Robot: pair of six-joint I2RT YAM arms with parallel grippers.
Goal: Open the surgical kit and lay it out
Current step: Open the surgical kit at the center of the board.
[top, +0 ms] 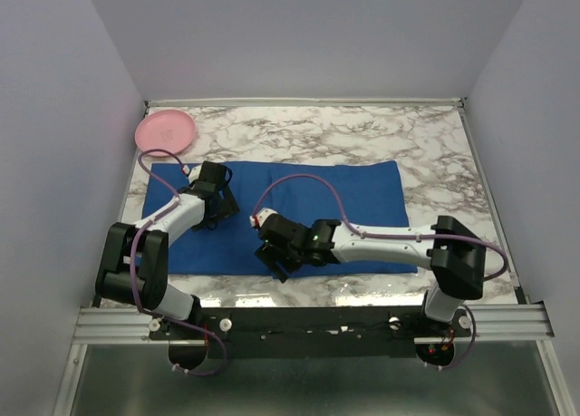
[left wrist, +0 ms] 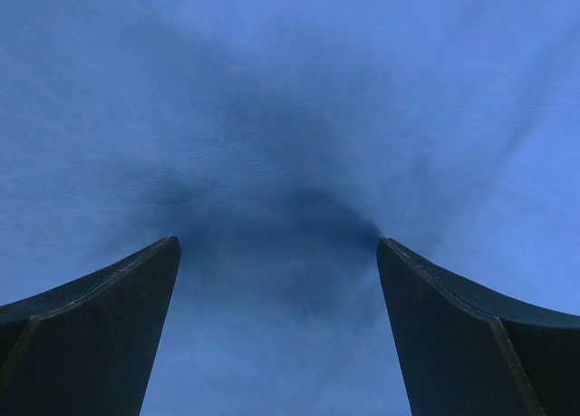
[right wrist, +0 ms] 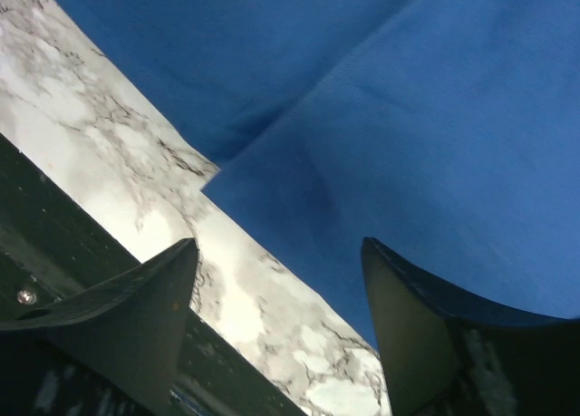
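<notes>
The surgical kit shows as a large royal-blue cloth wrap (top: 362, 198) lying flat across the marble table (top: 362, 135). My left gripper (top: 224, 209) hovers low over the wrap's left part. In the left wrist view it (left wrist: 278, 244) is open, with only blue cloth (left wrist: 290, 90) and its own shadow between the fingers. My right gripper (top: 275, 260) sits at the wrap's near edge, left of centre. In the right wrist view it (right wrist: 279, 244) stands open astride that edge, with blue cloth (right wrist: 435, 117) by the right finger and bare marble (right wrist: 236, 298) by the left. A folded layer of cloth ends in a corner (right wrist: 213, 182) just ahead.
A pink plate (top: 165, 130) rests at the table's back left corner, just beyond the wrap. A dark metal rail (top: 317, 321) runs along the near edge under the arm bases and shows close to the right gripper's left finger (right wrist: 136, 298). Grey walls close in three sides.
</notes>
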